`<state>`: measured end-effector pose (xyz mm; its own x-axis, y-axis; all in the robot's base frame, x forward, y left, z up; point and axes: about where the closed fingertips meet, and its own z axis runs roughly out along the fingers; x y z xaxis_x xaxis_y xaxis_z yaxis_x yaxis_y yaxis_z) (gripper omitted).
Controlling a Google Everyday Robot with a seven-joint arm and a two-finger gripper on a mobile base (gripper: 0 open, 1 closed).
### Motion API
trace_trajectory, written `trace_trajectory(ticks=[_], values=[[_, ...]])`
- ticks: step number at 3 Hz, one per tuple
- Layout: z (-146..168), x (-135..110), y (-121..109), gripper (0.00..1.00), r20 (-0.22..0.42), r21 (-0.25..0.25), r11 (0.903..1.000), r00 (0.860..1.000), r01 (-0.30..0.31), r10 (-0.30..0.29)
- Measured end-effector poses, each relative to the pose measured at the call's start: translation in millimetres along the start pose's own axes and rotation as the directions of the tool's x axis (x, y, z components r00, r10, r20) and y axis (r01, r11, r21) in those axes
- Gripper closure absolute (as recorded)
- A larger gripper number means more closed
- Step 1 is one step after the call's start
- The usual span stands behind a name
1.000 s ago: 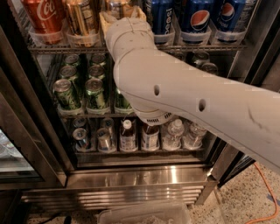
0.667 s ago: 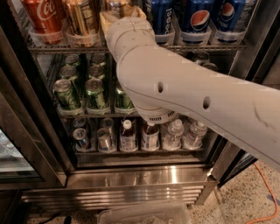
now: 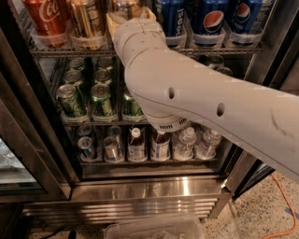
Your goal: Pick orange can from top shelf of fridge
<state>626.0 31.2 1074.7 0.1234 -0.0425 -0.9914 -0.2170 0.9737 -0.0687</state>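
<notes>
At the top edge of the camera view, the gripper (image 3: 130,16) sits at the top shelf (image 3: 56,51) of the fridge (image 3: 140,189), on the end of the white arm (image 3: 196,102) entering from the lower right corner. Whether the gripper is released or clenched cannot be told. The orange can (image 3: 125,5) stands on that shelf at the gripper, between a gold can (image 3: 86,16) and blue Pepsi cans (image 3: 212,18). A red Coca-Cola can (image 3: 46,18) occupies the shelf's left end. Green cans (image 3: 72,100) fill the rack below.
</notes>
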Motion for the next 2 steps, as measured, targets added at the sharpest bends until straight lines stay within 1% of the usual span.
trace_trajectory(ticks=[2], values=[[-1, -19, 10, 1.0, 0.039, -0.048, 0.9987, 0.999, -0.02, 0.021]])
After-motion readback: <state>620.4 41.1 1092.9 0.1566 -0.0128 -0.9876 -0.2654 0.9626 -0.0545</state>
